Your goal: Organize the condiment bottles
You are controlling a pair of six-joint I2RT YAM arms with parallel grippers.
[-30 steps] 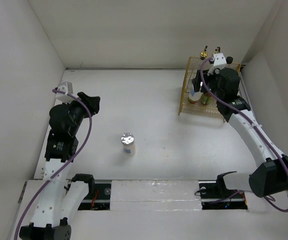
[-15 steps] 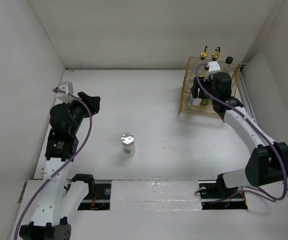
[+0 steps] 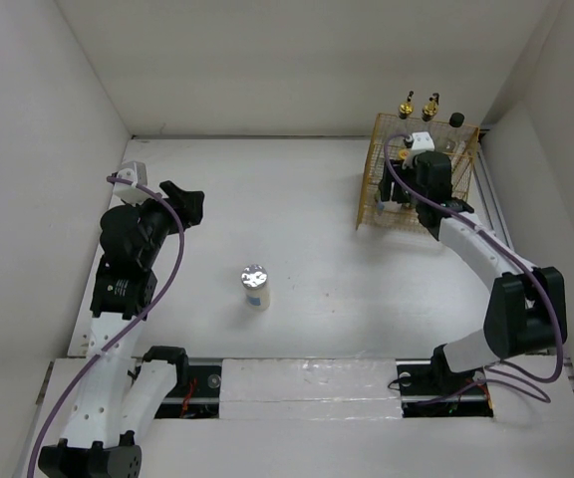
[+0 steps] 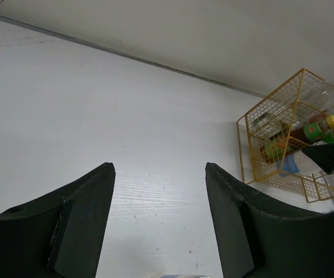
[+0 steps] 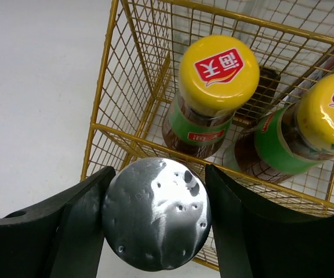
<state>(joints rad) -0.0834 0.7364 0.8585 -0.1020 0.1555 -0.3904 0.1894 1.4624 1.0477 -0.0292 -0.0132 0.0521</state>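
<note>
My right gripper (image 5: 158,174) is open around a silver-lidded jar (image 5: 156,213), one finger on each side of the lid. It hangs at the near rim of the yellow wire basket (image 5: 116,132). I cannot tell whether the jar is inside the rim. Two yellow-capped bottles (image 5: 218,63) (image 5: 332,104) stand in the basket just beyond it. From above, two gold-spouted bottles (image 3: 406,105) (image 3: 431,104) and a black cap (image 3: 456,119) rise at the basket's back. A second silver-lidded jar (image 3: 255,284) stands alone mid-table. My left gripper (image 4: 160,168) (image 3: 185,199) is open and holds nothing, up-left of that jar.
The basket (image 3: 375,184) sits in the far right corner against the white walls. The right arm (image 3: 466,234) reaches across it from the near side. White walls close in the table on the left, back and right.
The left jaws have spread wider. The right wrist has come down at the basket with the jar, which is now mostly hidden from above.
</note>
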